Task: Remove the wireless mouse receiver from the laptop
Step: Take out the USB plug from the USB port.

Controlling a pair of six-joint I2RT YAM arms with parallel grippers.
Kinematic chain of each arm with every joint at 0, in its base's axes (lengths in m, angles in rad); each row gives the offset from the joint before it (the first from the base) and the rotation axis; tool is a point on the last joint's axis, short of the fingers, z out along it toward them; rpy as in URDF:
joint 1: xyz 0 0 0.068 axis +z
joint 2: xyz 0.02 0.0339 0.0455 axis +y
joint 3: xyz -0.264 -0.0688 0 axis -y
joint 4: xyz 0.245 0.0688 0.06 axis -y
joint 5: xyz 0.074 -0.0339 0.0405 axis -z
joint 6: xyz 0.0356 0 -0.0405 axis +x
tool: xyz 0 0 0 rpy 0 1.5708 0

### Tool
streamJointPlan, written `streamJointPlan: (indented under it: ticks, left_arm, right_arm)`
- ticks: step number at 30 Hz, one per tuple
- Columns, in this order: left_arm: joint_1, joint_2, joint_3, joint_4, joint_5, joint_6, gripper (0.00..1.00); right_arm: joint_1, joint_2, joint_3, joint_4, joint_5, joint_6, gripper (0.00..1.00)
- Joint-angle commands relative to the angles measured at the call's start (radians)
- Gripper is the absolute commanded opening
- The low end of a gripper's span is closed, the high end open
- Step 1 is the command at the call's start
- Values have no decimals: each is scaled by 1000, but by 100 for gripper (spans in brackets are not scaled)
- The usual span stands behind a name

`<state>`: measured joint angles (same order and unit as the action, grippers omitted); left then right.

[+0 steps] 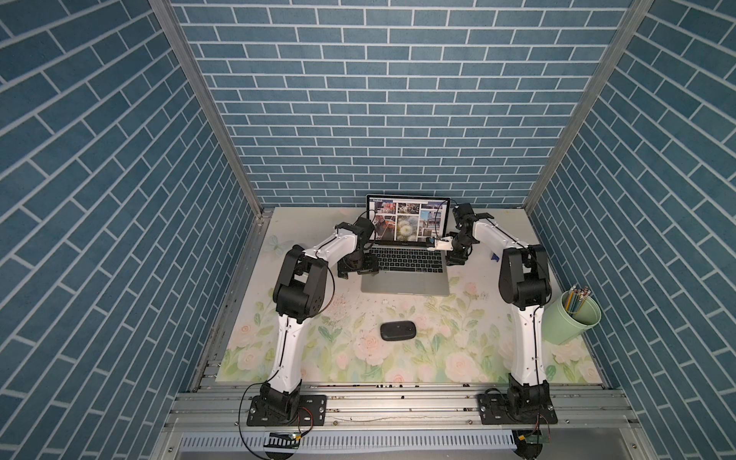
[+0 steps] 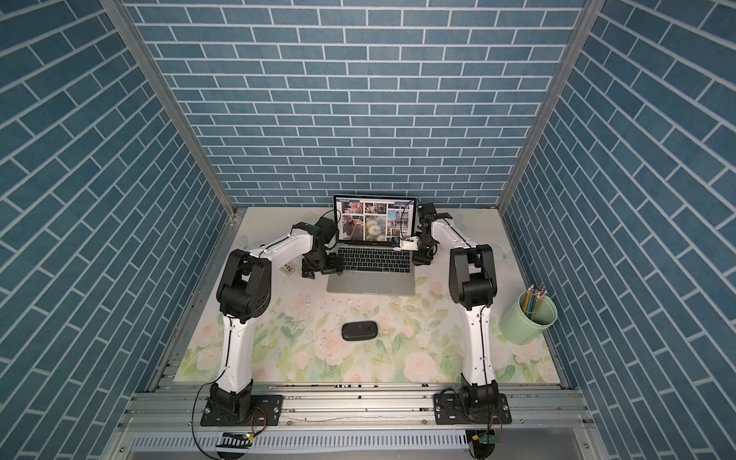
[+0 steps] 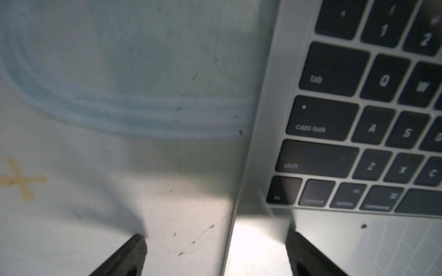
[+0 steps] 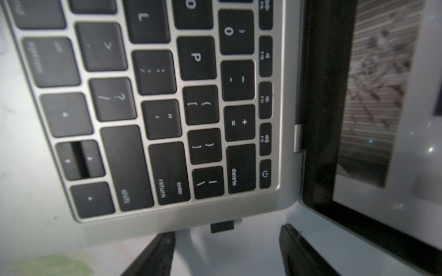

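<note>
Sticking out of the right-hand edge of the slim silver-grey laptop, near the hinge corner by the delete key, the wireless mouse receiver, a tiny black USB stub, is plugged in. The right gripper is spread, its 2 black fingers flanking the stub without touching it, and 1 fingertip sits just beside the laptop's edge. The left gripper is spread wide and holds nothing. It straddles the opposite edge, with 1 finger over the floral counter and 1 above the palm rest; whether that finger presses down I cannot tell.

The stub offers little to pinch, so the fingers may slip off it. The near finger could catch the laptop's edge and shove the laptop. An angled pull might jam the plug or drag an unbraced laptop.
</note>
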<state>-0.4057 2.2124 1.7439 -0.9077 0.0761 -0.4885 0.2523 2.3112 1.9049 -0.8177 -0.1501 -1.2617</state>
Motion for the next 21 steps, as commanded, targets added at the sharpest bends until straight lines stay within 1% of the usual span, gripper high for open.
streamJointPlan:
  ticks: [1,6,21]
  left_arm:
    - [-2,33,-66,-70,-52,3,96]
    - [-3,17,-94,-68,-52,5,96]
    - [-3,12,-124,-60,-45,14,96]
  right_arm:
    - [1,41,2,-74,-28,-30,66]
    - [7,59,-10,-85,-27,-30,63]
    - [59,128,-18,-101,-32,-35,59]
